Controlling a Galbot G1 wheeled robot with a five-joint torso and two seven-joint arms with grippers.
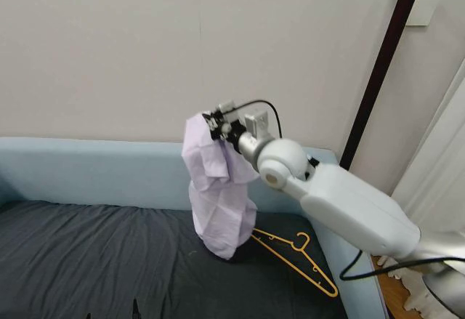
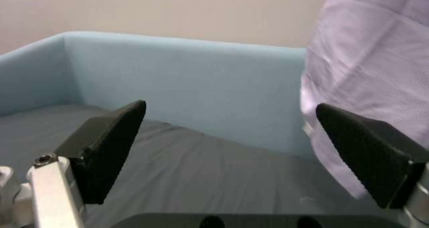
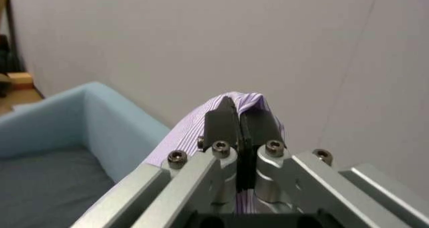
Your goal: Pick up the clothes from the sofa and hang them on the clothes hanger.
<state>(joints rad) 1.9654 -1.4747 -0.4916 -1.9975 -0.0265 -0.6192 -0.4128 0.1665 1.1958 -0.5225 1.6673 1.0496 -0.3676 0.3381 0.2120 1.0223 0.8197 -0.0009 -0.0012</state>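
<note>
While pinching lilac shirt (image 1: 218, 188) above sofa (image 1: 87, 246) in right gripper (image 1: 214, 125), with left gripper (image 2: 231, 110) spread empty, has yet to hang it on yellow hanger (image 1: 299, 250).

my head camera looks forward and down over the sofa (image 1: 87, 177) from well back. the left wrist camera sits low near the seat, facing the backrest past the wide-spread left gripper (image 2: 229, 107). the right wrist camera looks close along the clamped right gripper (image 3: 238, 120) toward the wall (image 3: 134, 37). all three catch the lilac shirt (image 1: 218, 203).

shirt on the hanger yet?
No, the yellow hanger lies bare on the sofa while the shirt hangs from the right gripper.
</note>
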